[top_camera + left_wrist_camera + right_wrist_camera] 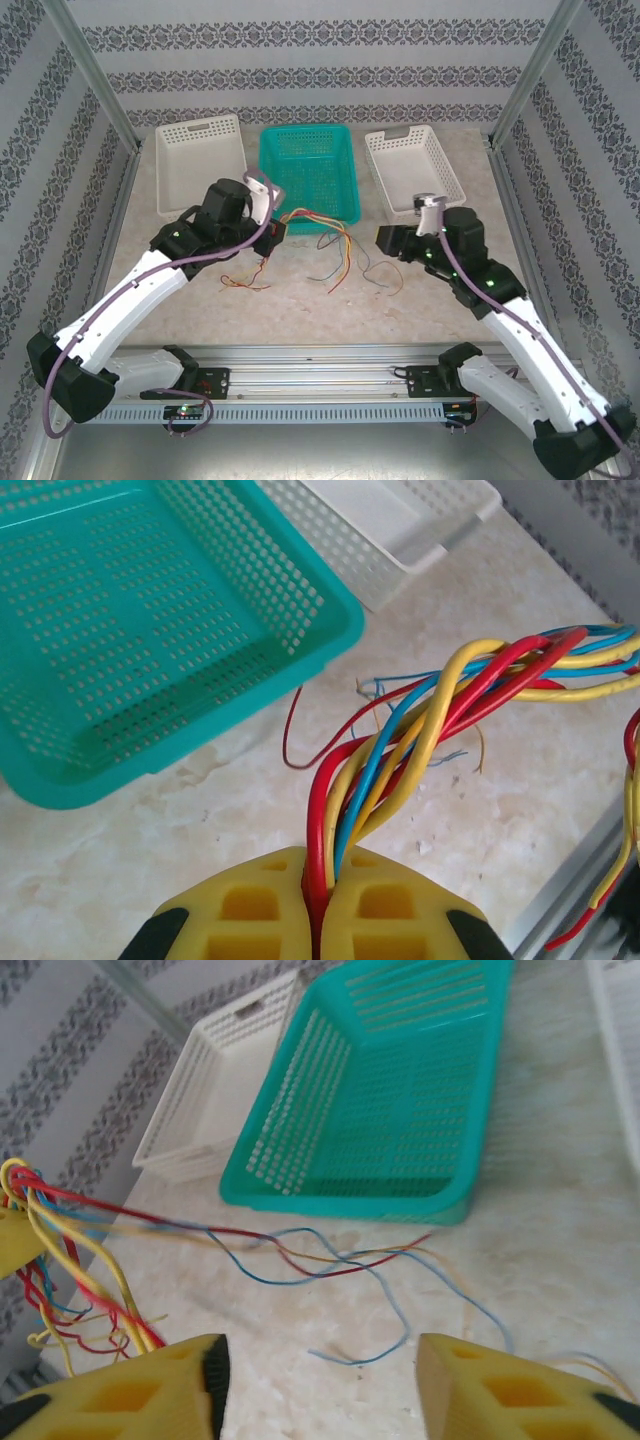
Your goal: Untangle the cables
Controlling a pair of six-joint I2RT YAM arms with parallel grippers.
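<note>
The cables (335,245) are thin red, yellow and blue wires, spread on the table in front of the teal basket (268,170). My left gripper (276,232) holds one end of the bunch. In the left wrist view its yellow fingers (250,910) press together on a twisted bundle of cables (420,730) that rises from between them and bends off right. My right gripper (385,242) is high over the table at the strands' right end. In the right wrist view this gripper (320,1370) is open, nothing between its fingers (150,1395), and loose cables (330,1260) lie beyond it.
A white basket (170,170) stands at the back left and another white basket (440,160) at the back right, either side of the teal one. Metal frame posts (95,80) rise at the table's sides, and a rail (320,375) runs along the near edge.
</note>
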